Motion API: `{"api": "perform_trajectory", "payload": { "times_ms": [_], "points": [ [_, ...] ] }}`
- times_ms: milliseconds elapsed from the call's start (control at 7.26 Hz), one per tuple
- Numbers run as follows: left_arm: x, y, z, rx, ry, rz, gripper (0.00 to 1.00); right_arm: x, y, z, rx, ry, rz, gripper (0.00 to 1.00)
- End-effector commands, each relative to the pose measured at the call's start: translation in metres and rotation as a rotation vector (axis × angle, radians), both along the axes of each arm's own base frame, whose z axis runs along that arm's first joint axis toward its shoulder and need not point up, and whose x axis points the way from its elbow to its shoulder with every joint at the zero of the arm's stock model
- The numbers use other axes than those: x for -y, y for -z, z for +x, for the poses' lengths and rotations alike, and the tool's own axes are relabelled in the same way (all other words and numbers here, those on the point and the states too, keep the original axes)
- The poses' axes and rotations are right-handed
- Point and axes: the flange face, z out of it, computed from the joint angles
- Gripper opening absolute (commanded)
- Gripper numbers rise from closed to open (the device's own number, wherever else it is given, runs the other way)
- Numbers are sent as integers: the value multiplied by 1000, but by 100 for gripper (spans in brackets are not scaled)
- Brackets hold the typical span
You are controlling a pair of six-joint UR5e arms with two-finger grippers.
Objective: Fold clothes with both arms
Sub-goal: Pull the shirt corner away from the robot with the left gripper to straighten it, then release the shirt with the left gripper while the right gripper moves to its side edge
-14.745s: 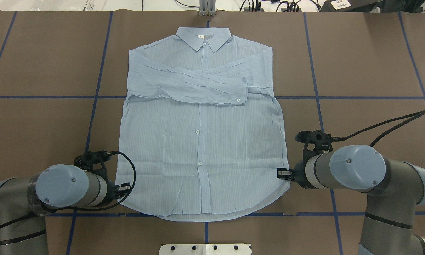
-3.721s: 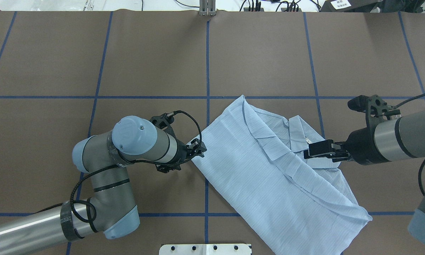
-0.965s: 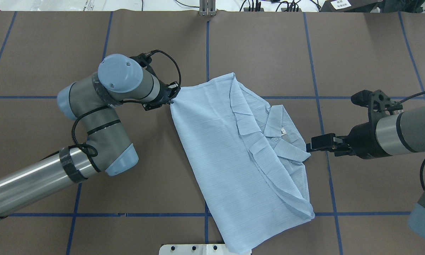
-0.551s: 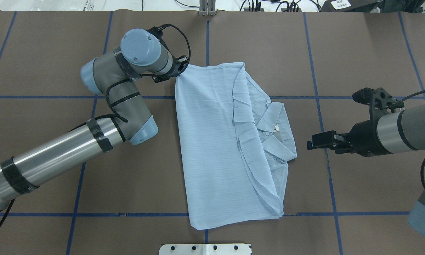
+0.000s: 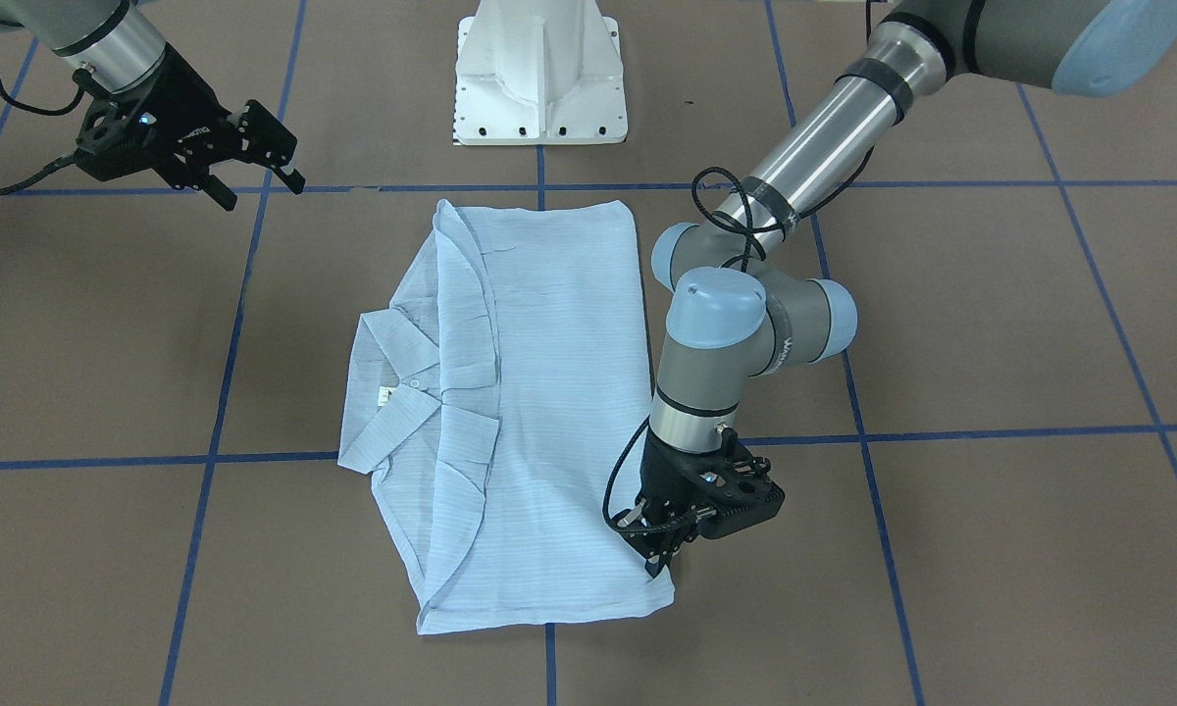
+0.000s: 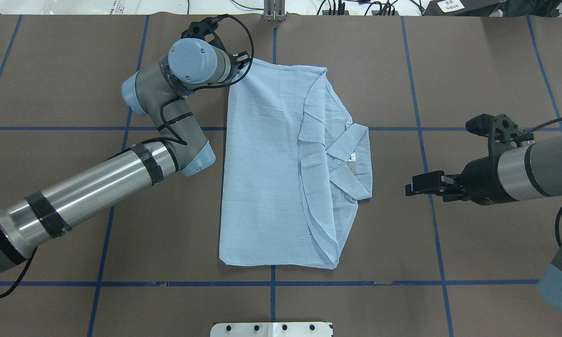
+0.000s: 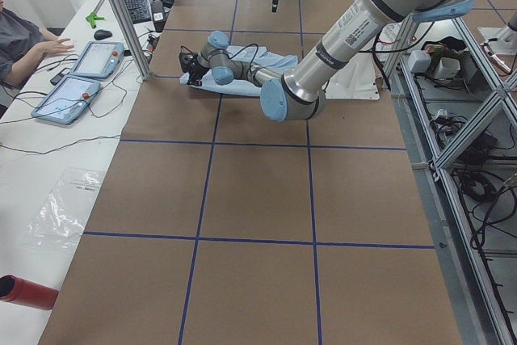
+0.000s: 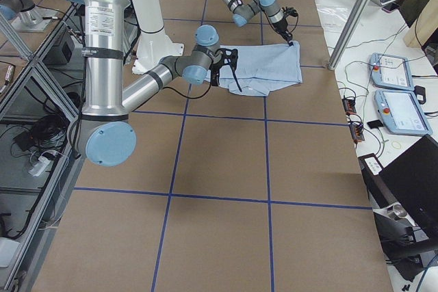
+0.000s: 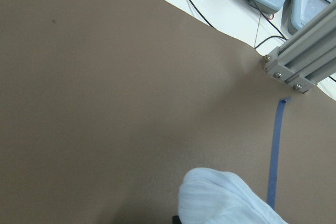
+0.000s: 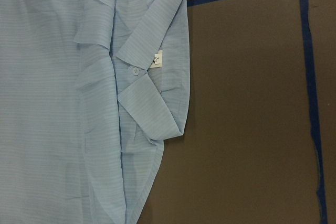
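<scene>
The clothes are one light-blue shirt (image 6: pixel 267 164), folded into a long rectangle on the brown table. Its collar and white neck tag (image 10: pixel 157 59) face up on the robot's right side. My left gripper (image 6: pixel 244 60) is shut on the shirt's far left corner; in the front-facing view the left gripper (image 5: pixel 659 564) pinches that corner low at the table. In the left wrist view a bunch of shirt fabric (image 9: pixel 226 198) shows at the bottom edge. My right gripper (image 6: pixel 410 187) hangs open beside the collar, a short gap away from it; the right gripper (image 5: pixel 260 181) holds nothing.
The white pedestal base (image 5: pixel 539 69) stands at the near table edge. An aluminium post (image 6: pixel 274 11) rises at the far edge, close to the left gripper. Blue tape lines grid the table. A person (image 7: pixel 24 30) sits at a side bench with tablets.
My left gripper has dragged the shirt's corner farther from the robot, swinging the shirt square to the table. The right gripper has let go at the collar and moved up and aside.
</scene>
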Motion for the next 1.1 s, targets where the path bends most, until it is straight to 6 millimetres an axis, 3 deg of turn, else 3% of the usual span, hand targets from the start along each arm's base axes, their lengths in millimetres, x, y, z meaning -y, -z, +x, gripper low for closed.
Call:
{"api": "perform_trajectory", "payload": {
  "times_ms": [0,138,276,413,551,827,965],
  "points": [
    [3,-8,-5,54,-34,51,99,18,6,-18,-1,-25,19,100],
    [4,-14,-14,57,-35,52,100,22,10,-27,0,-24,23,100],
    [-10,-21,-34,28,-68,59,100,17,8,-43,-13,-13,31,100],
    [-32,-38,-50,-20,-177,19,100,5,12,-70,-52,-24,58,100],
    [-51,-47,-67,-16,-206,-6,100,-4,34,-108,-120,-36,79,100],
    [-108,-34,-122,53,-259,36,100,-33,89,-181,-290,-38,125,100],
    [-135,-29,-142,41,-293,26,100,-60,95,-219,-344,-47,212,100]
  ]
}}
